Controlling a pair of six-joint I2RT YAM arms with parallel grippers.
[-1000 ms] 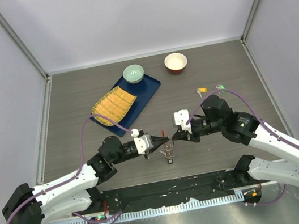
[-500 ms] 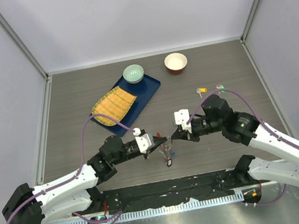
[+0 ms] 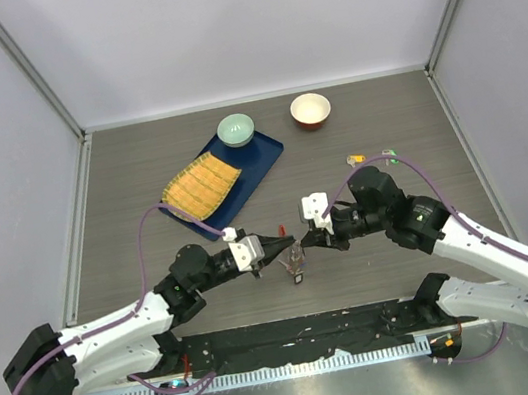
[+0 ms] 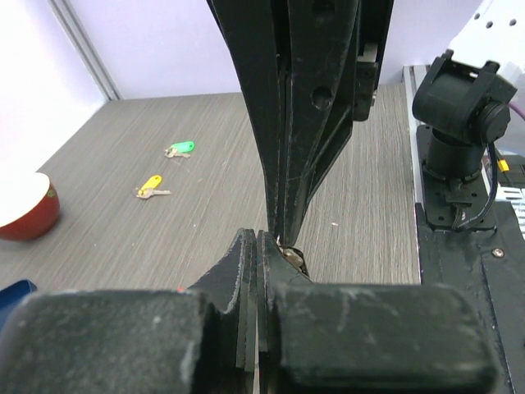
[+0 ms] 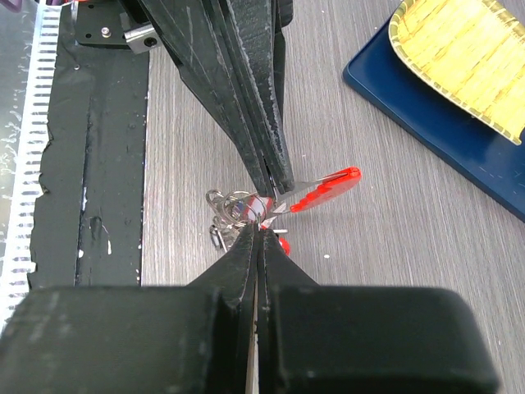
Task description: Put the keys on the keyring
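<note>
We find both pincers, left pincer (image 3: 282, 243) and right pincer (image 3: 307, 242), closed and meeting tip to tip at the keyring (image 3: 295, 263) near the front middle of the table (image 3: 119, 181): no passage between them. Rear left, the blue tray (image 3: 264, 161) and green bowl (image 3: 235, 129) bar the way. The red bowl (image 3: 310, 110) stands rear centre. Bare table surrounds the yellow key (image 3: 356, 159) and green key (image 3: 388, 152) at right rear, and runs along the left edge.

blue tray (image 3: 260, 163): yellow mat (image 3: 202, 188) on it | green bowl (image 3: 235, 129) at its far corner | red bowl (image 3: 310, 110) to its right
</note>
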